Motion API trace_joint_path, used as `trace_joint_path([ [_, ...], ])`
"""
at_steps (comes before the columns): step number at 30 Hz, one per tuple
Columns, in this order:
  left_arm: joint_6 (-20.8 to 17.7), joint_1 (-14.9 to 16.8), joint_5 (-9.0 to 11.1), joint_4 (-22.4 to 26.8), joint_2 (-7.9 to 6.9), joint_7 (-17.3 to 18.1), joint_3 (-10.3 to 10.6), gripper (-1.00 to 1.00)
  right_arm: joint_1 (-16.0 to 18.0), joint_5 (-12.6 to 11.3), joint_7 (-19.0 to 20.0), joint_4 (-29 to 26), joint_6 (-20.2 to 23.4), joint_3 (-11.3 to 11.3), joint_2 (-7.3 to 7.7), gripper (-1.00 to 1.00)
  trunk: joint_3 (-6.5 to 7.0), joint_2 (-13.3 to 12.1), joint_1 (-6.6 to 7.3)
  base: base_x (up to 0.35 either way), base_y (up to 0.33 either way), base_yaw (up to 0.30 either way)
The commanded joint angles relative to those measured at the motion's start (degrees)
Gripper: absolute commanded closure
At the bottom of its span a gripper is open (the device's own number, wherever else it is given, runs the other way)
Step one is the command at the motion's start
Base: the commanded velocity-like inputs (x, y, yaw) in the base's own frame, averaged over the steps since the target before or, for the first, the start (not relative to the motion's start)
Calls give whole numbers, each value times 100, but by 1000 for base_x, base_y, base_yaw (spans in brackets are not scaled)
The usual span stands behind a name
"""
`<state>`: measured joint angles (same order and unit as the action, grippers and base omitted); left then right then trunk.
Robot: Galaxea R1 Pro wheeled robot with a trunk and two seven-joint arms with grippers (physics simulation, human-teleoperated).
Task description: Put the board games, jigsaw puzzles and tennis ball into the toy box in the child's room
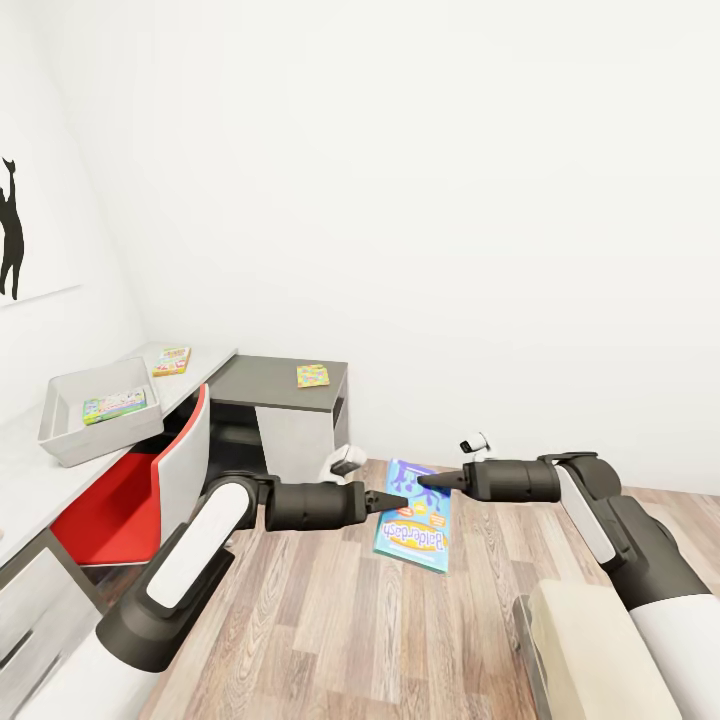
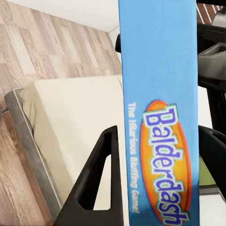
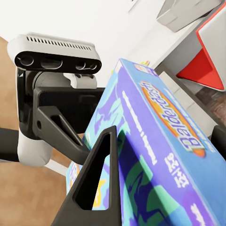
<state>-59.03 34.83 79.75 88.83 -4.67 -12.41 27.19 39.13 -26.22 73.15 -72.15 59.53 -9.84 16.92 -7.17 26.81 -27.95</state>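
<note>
Balderdash board game [image 1: 414, 518]: clamped edgewise between left hand [image 1: 392, 501] and right hand [image 1: 428, 481], above floor. Risk judged: box dropped if either hand's pinch slips during carry to toy box [image 1: 100, 410].

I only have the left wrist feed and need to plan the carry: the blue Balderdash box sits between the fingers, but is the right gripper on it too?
Observer: Yes. The right gripper straddles the Balderdash box, opposite the left gripper.
Operator: Where's the toy box?
Observer: On the table at the robot's left; the toy box already holds one colourful game.
Operator: Anything else still out?
Observer: Two flat toys: one on the table by the wall, one on the grey desk.
</note>
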Motion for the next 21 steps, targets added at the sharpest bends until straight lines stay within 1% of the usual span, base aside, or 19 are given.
trace_joint_path([
  [1, -12, 7, -20, 3, -5, -61, 6, 100, 7, -40, 14, -1, 47, -6, 4, 100, -12, 12, -3, 0, 0, 0],
  [21, -12, 7, -29, 3, -7, -60, -1, 100, 7, -41, 8, -1, 47, 26, 5, 100, -12, 12, -3, 0, 0, 0],
])
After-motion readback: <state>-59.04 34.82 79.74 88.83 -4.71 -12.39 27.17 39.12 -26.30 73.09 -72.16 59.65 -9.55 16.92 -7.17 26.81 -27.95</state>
